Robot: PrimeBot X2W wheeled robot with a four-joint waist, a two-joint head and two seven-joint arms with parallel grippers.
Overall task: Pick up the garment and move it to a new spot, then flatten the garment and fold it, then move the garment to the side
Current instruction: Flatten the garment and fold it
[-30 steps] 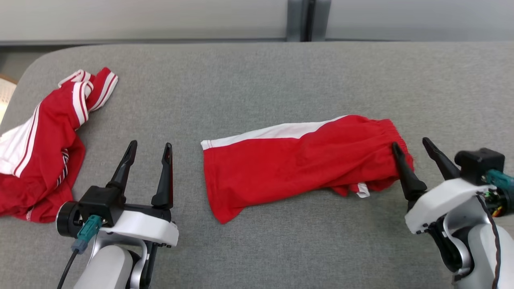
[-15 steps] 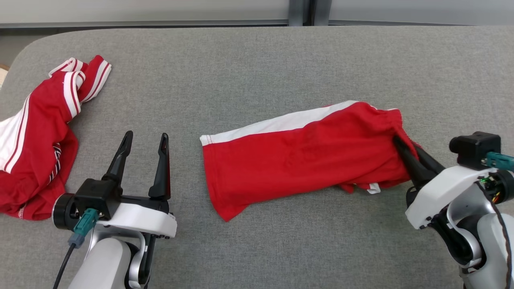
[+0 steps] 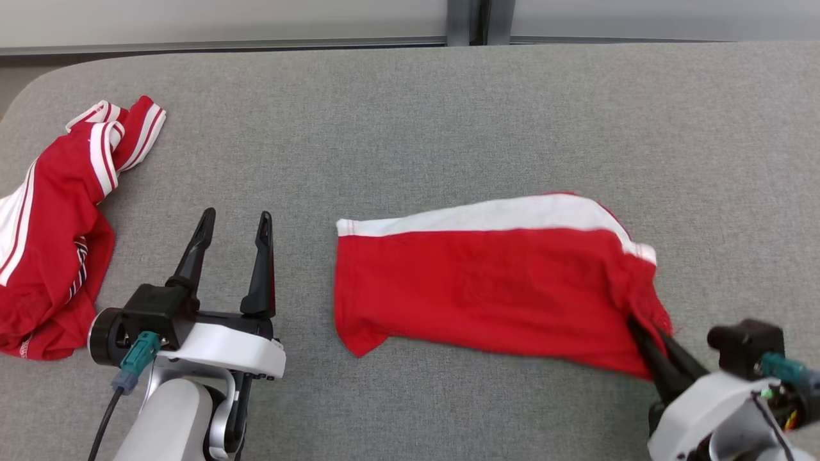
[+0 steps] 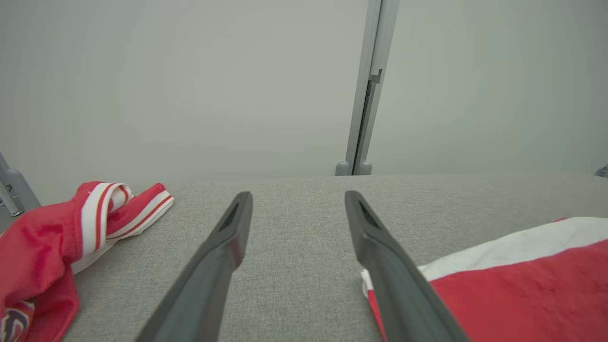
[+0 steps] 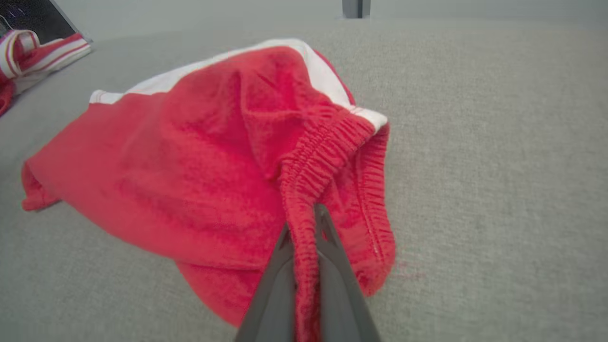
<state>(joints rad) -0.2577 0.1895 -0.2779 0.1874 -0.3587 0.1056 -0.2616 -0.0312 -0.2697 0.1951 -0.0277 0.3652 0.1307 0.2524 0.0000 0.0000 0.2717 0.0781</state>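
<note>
The garment (image 3: 487, 288), a pair of red shorts with a white side stripe (image 3: 512, 218), is lying lengthwise on the grey fabric-covered table (image 3: 410, 128), right of centre, with its leg hem pointing toward the robot's left. Most of the cloth is resting on the surface. The gathered elastic waistband (image 5: 323, 152) at the right end is bunching upward, as the right wrist view shows.

The right gripper (image 3: 648, 334) is clamping a fold of that waistband between its closed fingers, near the table's front right. The left gripper (image 3: 237, 214) is hovering over bare table just left of the leg hem, its fingers spread wide and gripping nothing. A second red-and-white garment (image 3: 51, 224) is lying crumpled at the far left, well apart from the shorts.

Judged from this arrangement, the flattening is in hand: the shorts are being pulled straight by the waistband, while folding is not yet begun. The next move is calling for laying the waistband down on the table and letting it go. The pinch on a single fold of elastic may be slipping under the hanging cloth's weight.
</note>
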